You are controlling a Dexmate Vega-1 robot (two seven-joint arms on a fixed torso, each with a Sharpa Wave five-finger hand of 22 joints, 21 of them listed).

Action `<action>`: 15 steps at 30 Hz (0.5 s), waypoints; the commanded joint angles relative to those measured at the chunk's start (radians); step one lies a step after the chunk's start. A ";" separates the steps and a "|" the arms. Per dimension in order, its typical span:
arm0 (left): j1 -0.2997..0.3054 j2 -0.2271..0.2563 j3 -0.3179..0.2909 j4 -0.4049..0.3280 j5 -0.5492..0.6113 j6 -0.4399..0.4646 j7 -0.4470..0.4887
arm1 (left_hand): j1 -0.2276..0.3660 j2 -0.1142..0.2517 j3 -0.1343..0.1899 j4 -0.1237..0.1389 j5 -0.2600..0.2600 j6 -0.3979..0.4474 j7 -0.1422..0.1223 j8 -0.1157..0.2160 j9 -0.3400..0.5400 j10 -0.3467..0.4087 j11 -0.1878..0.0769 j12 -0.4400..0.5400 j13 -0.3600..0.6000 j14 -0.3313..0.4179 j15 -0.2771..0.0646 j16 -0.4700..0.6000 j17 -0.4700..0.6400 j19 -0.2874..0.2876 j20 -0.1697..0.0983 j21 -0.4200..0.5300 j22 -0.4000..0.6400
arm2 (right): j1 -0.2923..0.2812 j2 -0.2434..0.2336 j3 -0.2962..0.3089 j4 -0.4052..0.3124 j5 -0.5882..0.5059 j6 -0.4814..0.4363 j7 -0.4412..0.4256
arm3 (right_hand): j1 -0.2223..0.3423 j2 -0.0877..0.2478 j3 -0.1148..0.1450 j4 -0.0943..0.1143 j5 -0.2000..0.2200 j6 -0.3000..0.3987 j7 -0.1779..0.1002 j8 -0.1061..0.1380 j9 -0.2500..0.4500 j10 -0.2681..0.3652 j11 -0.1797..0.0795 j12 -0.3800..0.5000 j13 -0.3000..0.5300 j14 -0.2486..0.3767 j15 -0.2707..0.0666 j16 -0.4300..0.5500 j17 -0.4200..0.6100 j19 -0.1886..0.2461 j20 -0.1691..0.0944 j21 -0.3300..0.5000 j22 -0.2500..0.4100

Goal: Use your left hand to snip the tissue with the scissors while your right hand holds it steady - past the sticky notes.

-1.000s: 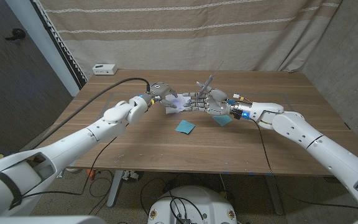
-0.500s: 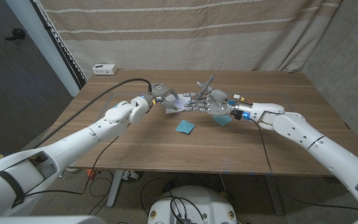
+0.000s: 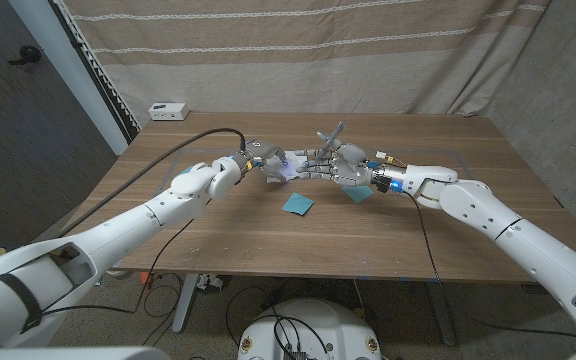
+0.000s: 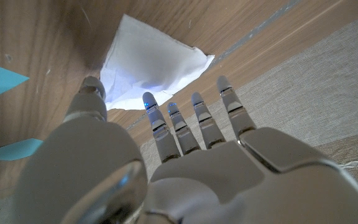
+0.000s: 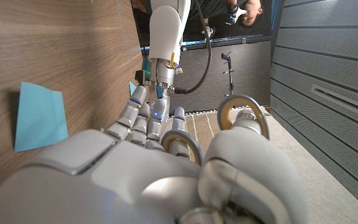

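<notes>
A white tissue (image 3: 286, 173) lies on the wooden table (image 3: 448, 230) between my two hands; in the left wrist view the tissue (image 4: 148, 68) is spread just past my fingertips. My left hand (image 3: 265, 154) is at its far-left edge, fingers straight and apart, the thumb by a corner of the tissue. My right hand (image 3: 336, 166) grips the grey scissors (image 3: 332, 133), blades pointing up and away. In the right wrist view the scissors' handle rings (image 5: 244, 111) sit around my right hand's (image 5: 166, 168) fingers, which reach toward the left hand.
One blue sticky note (image 3: 298, 204) lies just in front of the tissue, and another (image 3: 360, 194) sits under my right wrist. A small white box (image 3: 168, 110) stands at the far left corner. A curtain hangs behind the table.
My left hand has edged to the right, closer to the tissue and the right hand. The right hand and scissors have stayed put.
</notes>
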 commanded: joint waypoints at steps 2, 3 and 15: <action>-0.022 -0.013 0.014 0.028 -0.029 -0.003 -0.058 | 0.024 0.008 -0.001 0.001 0.002 -0.007 -0.001 -0.010 0.000 -0.023 0.010 0.000 0.002 0.013 0.005 -0.003 0.002 0.071 -0.002 0.016 0.003 | 0.007 0.004 -0.004 0.007 -0.004 -0.001 -0.001 | -0.008 -0.003 0.003 0.002 -0.004 -0.004 0.075 -0.006 0.006 -0.006 -0.001 0.008 0.004 0.002 0.004 -0.002 0.002 0.005 0.000 0.007 0.000; -0.023 -0.013 0.015 0.030 -0.027 -0.003 -0.056 | 0.028 0.008 -0.001 0.001 0.000 -0.007 -0.001 -0.010 0.000 -0.023 0.009 0.002 0.001 0.024 0.000 0.000 0.002 0.093 -0.004 0.020 0.003 | 0.007 0.005 -0.004 0.006 -0.003 -0.003 -0.003 | -0.008 -0.003 0.003 0.002 -0.004 -0.003 0.076 -0.006 0.006 -0.005 0.000 0.008 0.004 0.002 0.004 -0.002 0.002 0.005 -0.001 0.007 0.000; -0.032 -0.015 0.031 0.047 -0.026 -0.021 -0.057 | 0.038 0.007 -0.004 0.002 -0.007 -0.014 0.000 -0.015 0.000 0.024 0.003 0.026 -0.001 0.057 -0.033 0.004 0.003 0.117 -0.014 0.011 0.004 | 0.012 0.011 -0.006 0.008 -0.001 -0.010 -0.010 | -0.009 -0.003 0.003 0.001 -0.005 -0.002 0.077 -0.008 0.007 -0.006 0.000 0.011 0.008 0.001 0.005 -0.005 0.002 0.004 0.000 0.007 0.000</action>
